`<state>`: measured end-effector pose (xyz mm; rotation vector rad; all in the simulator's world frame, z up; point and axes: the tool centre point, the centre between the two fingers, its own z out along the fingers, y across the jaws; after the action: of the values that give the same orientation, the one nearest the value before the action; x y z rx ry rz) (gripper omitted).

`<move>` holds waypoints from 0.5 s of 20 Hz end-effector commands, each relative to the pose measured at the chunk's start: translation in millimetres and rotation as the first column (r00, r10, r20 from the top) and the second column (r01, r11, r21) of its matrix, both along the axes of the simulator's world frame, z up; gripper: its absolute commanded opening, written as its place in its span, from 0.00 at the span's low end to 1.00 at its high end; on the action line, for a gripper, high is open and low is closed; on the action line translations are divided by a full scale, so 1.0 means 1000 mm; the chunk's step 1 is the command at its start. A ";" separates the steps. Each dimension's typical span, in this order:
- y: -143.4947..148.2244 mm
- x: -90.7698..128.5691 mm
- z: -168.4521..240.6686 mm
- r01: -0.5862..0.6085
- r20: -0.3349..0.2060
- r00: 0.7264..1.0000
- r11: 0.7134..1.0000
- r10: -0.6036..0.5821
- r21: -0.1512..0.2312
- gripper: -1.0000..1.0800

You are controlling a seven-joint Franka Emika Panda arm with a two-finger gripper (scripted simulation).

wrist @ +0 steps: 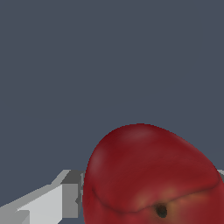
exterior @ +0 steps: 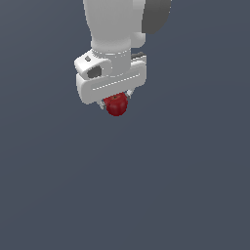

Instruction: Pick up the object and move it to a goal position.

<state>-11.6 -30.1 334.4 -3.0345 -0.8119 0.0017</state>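
Observation:
The object [exterior: 116, 105] is a small dark-red, apple-like ball, sitting just under the white hand of the arm in the exterior view. My gripper [exterior: 115, 103] is shut on it, with short fingertips showing on either side of the ball. In the wrist view the object [wrist: 148, 175] fills much of the picture, its dark stem dimple facing the camera. One grey-white finger [wrist: 65, 199] presses against its side there; a sliver of the other finger shows at the right edge, on the ball's other side.
A plain dark blue-grey surface fills the rest of both views. The white arm body [exterior: 112, 29] rises out of the exterior view above the hand.

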 end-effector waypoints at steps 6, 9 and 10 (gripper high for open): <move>0.006 0.010 0.032 0.000 0.001 1.000 1.000 0.000 0.000 0.00; 0.008 0.012 0.037 0.000 0.001 1.000 1.000 0.000 0.000 0.00; 0.008 0.012 0.038 0.000 0.001 1.000 1.000 0.000 0.000 0.00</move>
<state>-0.5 -22.7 368.6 -3.0342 -0.8115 0.0030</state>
